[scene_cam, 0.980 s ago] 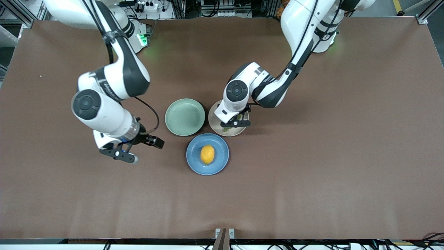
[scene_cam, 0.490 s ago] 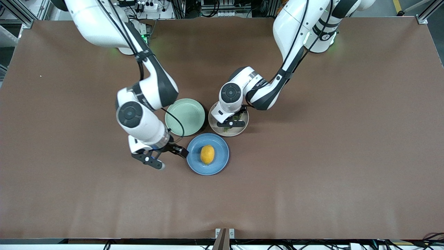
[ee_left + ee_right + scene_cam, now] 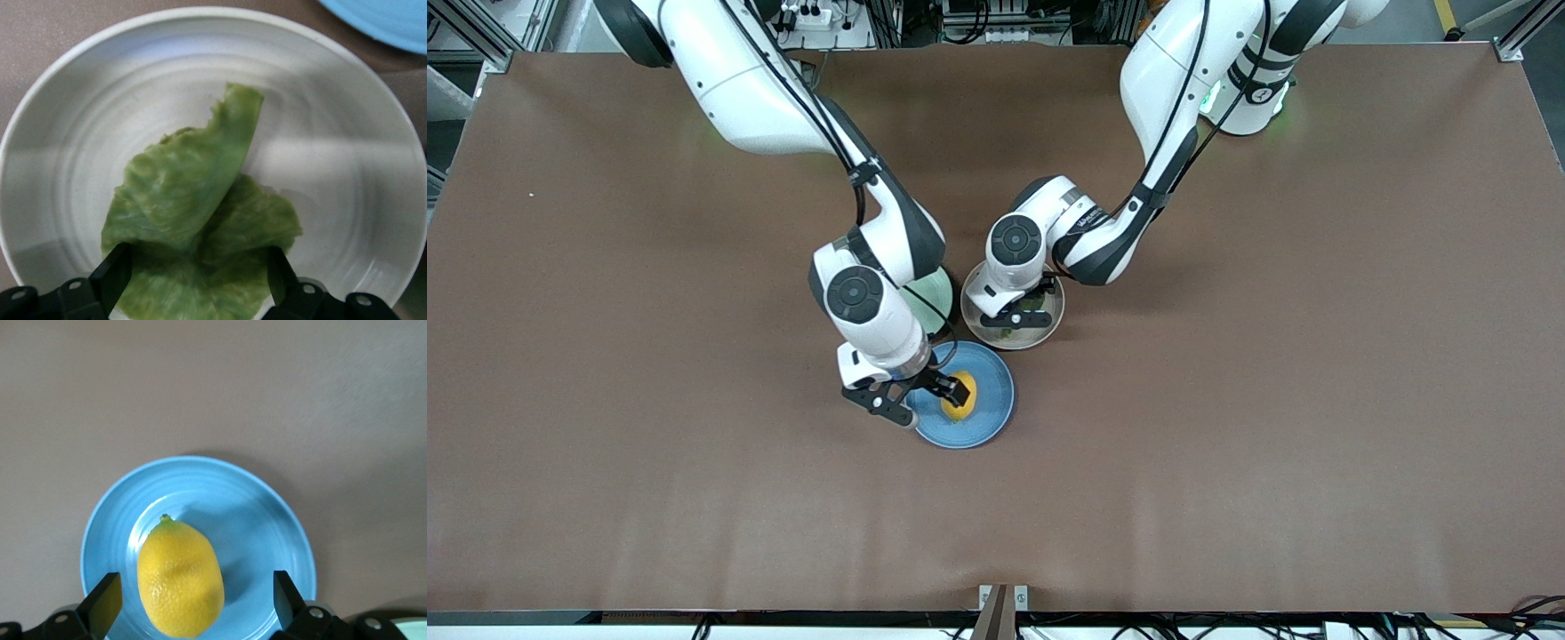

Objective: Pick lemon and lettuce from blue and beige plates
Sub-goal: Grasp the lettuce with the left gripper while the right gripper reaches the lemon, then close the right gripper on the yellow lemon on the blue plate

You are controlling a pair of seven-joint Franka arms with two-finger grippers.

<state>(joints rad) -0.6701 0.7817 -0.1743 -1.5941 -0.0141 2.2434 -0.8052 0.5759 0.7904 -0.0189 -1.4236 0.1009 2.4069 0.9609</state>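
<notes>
The lemon (image 3: 964, 404) lies on the blue plate (image 3: 991, 418), partly hidden by my right gripper (image 3: 934, 404). That gripper is open over the plate, and in the right wrist view (image 3: 193, 603) its fingertips (image 3: 103, 600) stand either side of the lemon (image 3: 179, 577), clear of it, above the blue plate (image 3: 260, 513). The lettuce (image 3: 193, 200) lies folded on the beige plate (image 3: 333, 133). My left gripper (image 3: 200, 280) is open low over it, a fingertip (image 3: 115, 270) at each edge of the leaf. In the front view the left gripper (image 3: 1021, 317) covers most of the beige plate (image 3: 1049, 331).
A mint-green plate (image 3: 939, 289) sits beside the beige plate, toward the right arm's end, mostly hidden under the right arm. The three plates are close together. Brown tabletop (image 3: 1227, 400) surrounds them.
The right arm swung from the right arm's end of the table to over the blue plate, and its open jaws now straddle the lemon. The left gripper shifted slightly over the beige plate.
</notes>
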